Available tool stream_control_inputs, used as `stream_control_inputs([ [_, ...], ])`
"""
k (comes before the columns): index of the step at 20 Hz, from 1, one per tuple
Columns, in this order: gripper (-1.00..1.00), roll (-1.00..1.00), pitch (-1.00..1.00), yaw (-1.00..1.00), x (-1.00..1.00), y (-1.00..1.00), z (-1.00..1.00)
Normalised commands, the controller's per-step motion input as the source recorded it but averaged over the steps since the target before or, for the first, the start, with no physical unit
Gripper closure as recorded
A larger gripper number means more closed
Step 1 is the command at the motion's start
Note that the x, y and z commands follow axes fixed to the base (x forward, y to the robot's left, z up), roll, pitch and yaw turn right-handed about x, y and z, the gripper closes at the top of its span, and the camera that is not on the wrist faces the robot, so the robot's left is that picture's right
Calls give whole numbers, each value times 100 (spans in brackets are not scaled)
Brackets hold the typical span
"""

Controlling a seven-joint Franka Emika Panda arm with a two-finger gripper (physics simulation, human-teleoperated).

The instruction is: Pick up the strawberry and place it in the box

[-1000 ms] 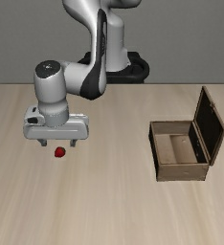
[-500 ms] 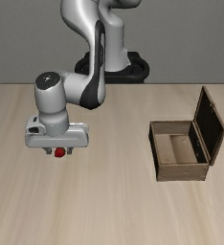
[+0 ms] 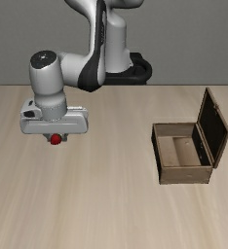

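Note:
A small red strawberry (image 3: 56,139) hangs just under the white gripper (image 3: 56,137), whose two short fingers are shut on it from both sides. It sits a little above the wooden table (image 3: 106,204), at the exterior view's left. The brown wooden box (image 3: 188,154) stands on the table at the exterior view's right with its lid (image 3: 215,123) swung open and upright on its right side. Its inside looks empty. The box lies well apart from the gripper.
The robot's base (image 3: 126,68) stands at the far edge of the table, and the arm (image 3: 87,68) bends down from it toward the left. Bare tabletop lies between the gripper and the box.
The gripper came down over the strawberry on the table, closed on it, and has now risen and shifted slightly left with the strawberry in it.

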Motion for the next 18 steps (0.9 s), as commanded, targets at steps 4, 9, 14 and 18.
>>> stream_control_inputs([
  [4, 100, 0, 0, 0, 0, 0, 100],
  [9, 100, 0, 0, 0, 0, 0, 100],
  [14, 100, 0, 0, 0, 0, 100, 0],
  [18, 100, 0, 0, 0, 0, 100, 0],
])
